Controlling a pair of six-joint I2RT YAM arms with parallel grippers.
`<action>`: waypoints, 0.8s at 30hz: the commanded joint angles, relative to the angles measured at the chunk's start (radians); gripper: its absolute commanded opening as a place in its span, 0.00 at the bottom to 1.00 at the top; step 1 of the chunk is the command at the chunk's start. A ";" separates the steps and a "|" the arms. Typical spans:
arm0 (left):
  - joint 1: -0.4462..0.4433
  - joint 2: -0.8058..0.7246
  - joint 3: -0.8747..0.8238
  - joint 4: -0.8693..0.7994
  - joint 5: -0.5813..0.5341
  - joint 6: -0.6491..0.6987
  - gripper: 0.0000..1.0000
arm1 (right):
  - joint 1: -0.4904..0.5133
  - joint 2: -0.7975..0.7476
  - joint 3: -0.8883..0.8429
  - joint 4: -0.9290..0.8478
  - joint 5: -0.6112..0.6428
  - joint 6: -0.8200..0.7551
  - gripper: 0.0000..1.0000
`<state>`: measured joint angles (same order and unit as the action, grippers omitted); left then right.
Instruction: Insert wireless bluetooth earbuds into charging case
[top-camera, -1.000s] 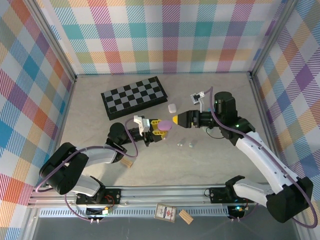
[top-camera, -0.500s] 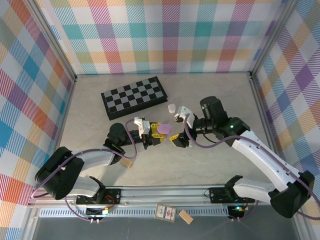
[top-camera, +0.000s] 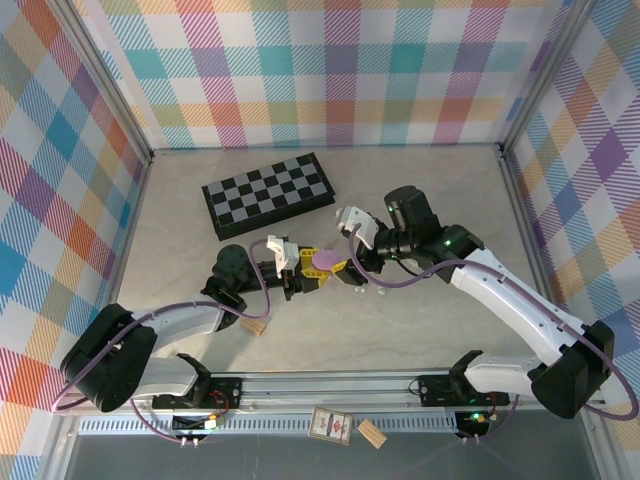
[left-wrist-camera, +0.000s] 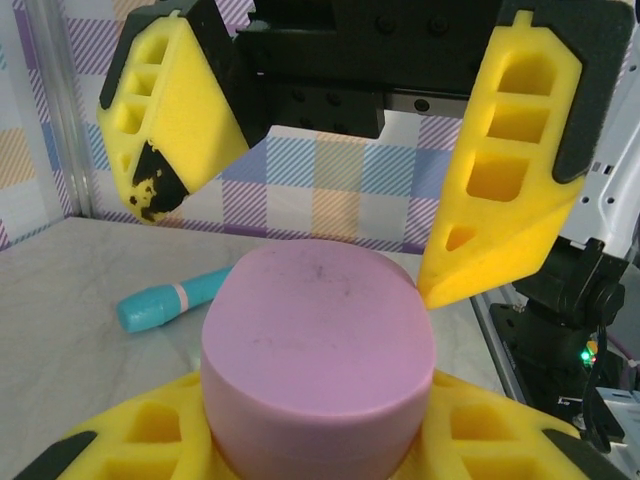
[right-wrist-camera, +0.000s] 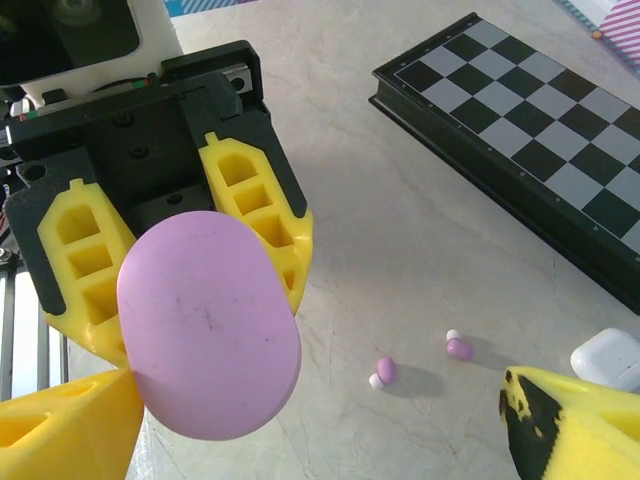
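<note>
While left jaws clamp the smooth lilac case (right-wrist-camera: 208, 325) — faintly scuffed — right jaws gape.

The pale marbled table (top-camera: 450, 190) carries a black-and-grey chessboard (top-camera: 268, 193) toward the back left, a white charging case (right-wrist-camera: 608, 357) near two purple earbuds (right-wrist-camera: 384, 372), a teal pen-like stick (left-wrist-camera: 172, 301), and a tan wooden block (top-camera: 257, 325) near the front.

Top cam's high over the 6 o'clock edge of the table (top-camera: 460, 200), looking down. Left wrist cam, super close, faces 3 o'clock; right wrist faces 9, tilted down. All share the purple case (top-camera: 325, 258).
</note>
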<state>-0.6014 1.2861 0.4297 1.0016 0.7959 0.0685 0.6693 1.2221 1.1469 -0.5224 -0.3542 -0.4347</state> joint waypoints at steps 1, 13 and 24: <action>-0.003 -0.023 0.021 -0.006 0.053 0.040 0.29 | -0.002 -0.006 0.032 0.064 0.040 0.006 0.91; -0.002 -0.020 0.004 0.026 0.063 0.029 0.29 | -0.003 -0.026 0.039 0.147 0.142 0.115 0.90; 0.004 -0.028 -0.029 0.040 0.037 0.034 0.29 | -0.004 -0.086 0.027 0.183 0.029 0.182 0.93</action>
<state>-0.6003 1.2823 0.4179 0.9791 0.8185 0.0761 0.6678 1.1893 1.1713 -0.3996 -0.2626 -0.2993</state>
